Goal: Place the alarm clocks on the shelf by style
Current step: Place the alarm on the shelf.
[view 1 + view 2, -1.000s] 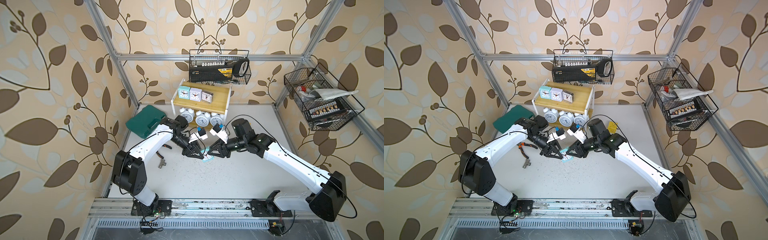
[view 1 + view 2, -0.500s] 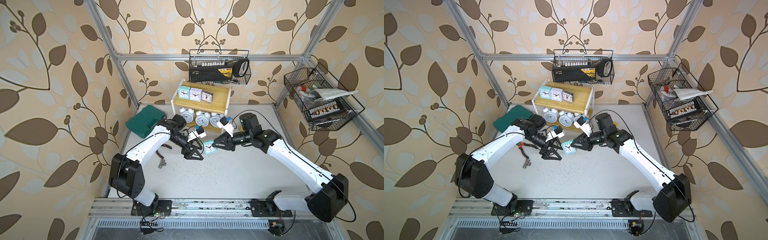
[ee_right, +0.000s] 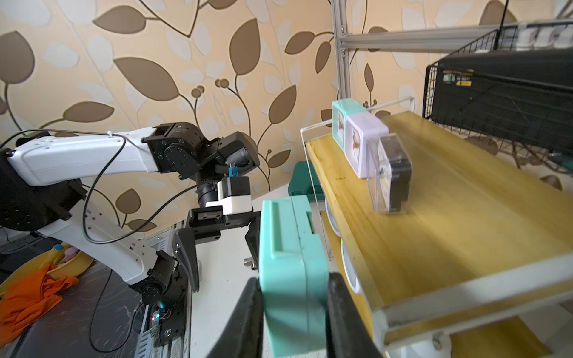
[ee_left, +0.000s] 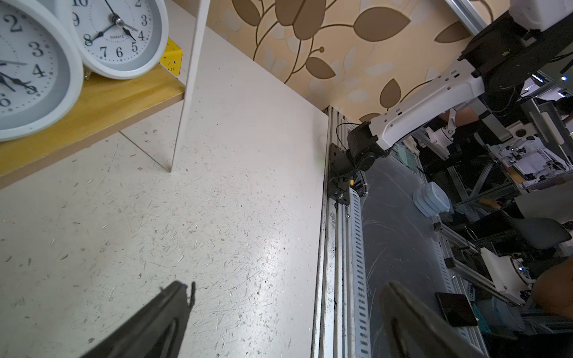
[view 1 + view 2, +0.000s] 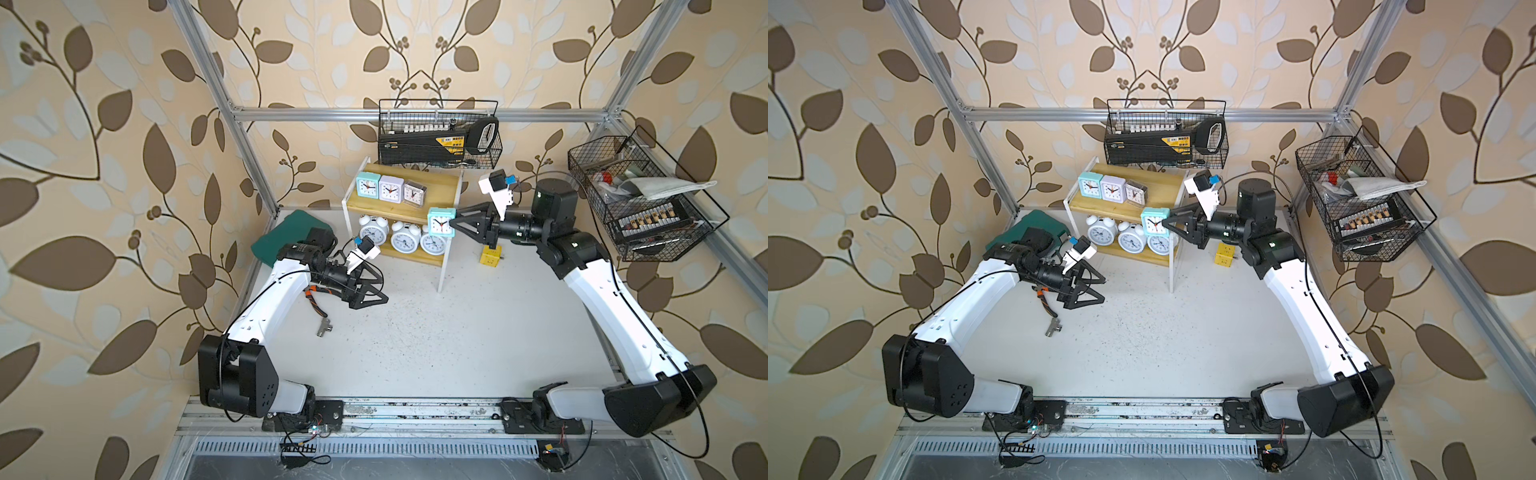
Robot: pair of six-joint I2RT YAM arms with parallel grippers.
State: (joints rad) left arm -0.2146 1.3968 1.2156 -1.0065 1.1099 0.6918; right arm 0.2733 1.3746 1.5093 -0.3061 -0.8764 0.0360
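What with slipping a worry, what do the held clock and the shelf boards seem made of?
Held clock: probably moulded plastic, mint-green, smooth and matte, with crisp moulded ridges. Shelf boards: likely wood, yellowish with faint grain and a slight sheen.

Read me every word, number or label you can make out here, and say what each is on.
"QUARTZ": dial of the round clock beside the shelf's white leg, left wrist view.
"2 3 4 5 6 7 8 9 10": hours on that dial.
"2 3 4": next round clock, rest cut off.
Too small to read: yellow label on the black case.
Too small to read: dials of the square clocks.
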